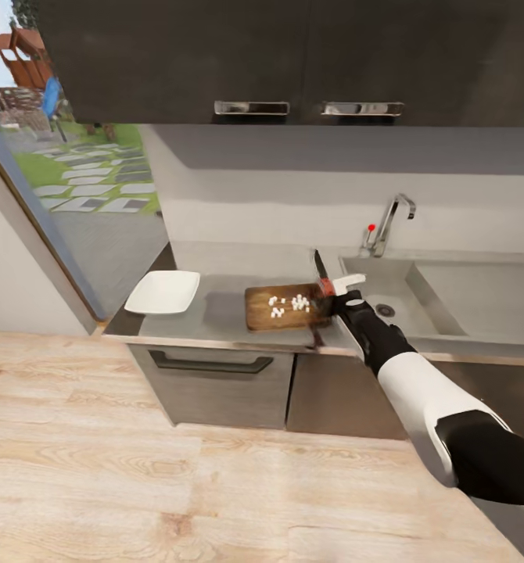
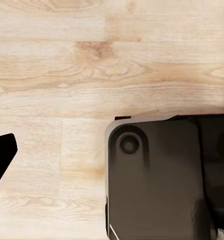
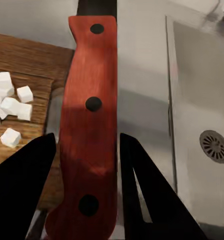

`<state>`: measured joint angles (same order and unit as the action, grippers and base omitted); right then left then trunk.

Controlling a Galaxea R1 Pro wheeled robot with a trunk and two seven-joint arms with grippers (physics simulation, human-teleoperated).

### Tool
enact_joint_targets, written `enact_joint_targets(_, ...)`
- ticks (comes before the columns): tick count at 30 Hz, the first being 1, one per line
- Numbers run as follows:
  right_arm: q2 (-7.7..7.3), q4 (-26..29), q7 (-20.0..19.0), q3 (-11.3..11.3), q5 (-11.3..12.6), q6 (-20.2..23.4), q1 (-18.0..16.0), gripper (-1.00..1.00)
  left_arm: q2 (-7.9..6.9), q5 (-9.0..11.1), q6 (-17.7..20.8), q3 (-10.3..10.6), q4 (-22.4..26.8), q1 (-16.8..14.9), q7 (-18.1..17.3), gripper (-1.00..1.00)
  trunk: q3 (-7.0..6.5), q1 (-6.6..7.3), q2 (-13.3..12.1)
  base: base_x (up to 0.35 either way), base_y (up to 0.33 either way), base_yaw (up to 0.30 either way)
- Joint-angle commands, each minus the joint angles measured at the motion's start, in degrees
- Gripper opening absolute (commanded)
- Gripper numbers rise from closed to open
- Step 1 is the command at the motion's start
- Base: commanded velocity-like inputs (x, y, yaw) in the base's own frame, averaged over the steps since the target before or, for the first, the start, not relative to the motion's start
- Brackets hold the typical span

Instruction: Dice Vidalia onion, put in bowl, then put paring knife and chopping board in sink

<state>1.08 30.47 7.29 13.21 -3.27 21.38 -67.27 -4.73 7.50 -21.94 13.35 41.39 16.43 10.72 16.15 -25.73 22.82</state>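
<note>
On the tabletop (image 1: 215, 313) beside the sink (image 1: 481, 293), the onion (image 1: 289, 303) lies diced on the board (image 1: 258, 313), not yet moved to the bowl (image 1: 163, 292), while the right end effector (image 1: 334, 295) is clamped on the knife (image 3: 89, 125); knife and board both remain out of the sink.
</note>
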Motion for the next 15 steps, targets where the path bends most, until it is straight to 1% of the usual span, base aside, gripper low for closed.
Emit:
enact_joint_targets(1,-0.78,0.05,-0.69,0.25,-0.23,0.46,-0.01,-1.00,-0.10,0.59,-0.12,0.45,0.08,0.00,0.44,1.00,0.09,-0.06,0.10,0.227,-0.212,0.000)
enact_joint_targets(6,-2.46,-0.04,-1.58,0.24,-0.08,0.50,-0.02,-1.00,-0.10,0.59,-0.12,0.45,0.09,0.00,0.44,1.00,0.09,-0.06,0.10,0.228,-0.219,0.000)
enact_joint_targets(10,-2.90,-0.43,-1.73,0.21,-0.08,0.50,-0.01,-1.00,-0.10,0.59,-0.12,0.45,0.10,-0.01,0.44,1.00,0.09,-0.06,0.10,0.188,-0.253,0.000)
enact_joint_targets(12,-3.40,-0.71,-1.75,0.23,-0.07,0.50,-0.02,-1.00,-0.10,0.59,-0.12,0.45,0.05,0.00,0.44,1.00,0.09,-0.06,0.10,0.119,-0.284,0.000)
enact_joint_targets(15,-3.68,-0.85,-1.98,0.19,-0.07,0.50,0.00,-1.00,-0.10,0.59,-0.12,0.45,0.08,0.01,0.44,1.00,0.09,-0.06,0.10,0.038,-0.303,0.000)
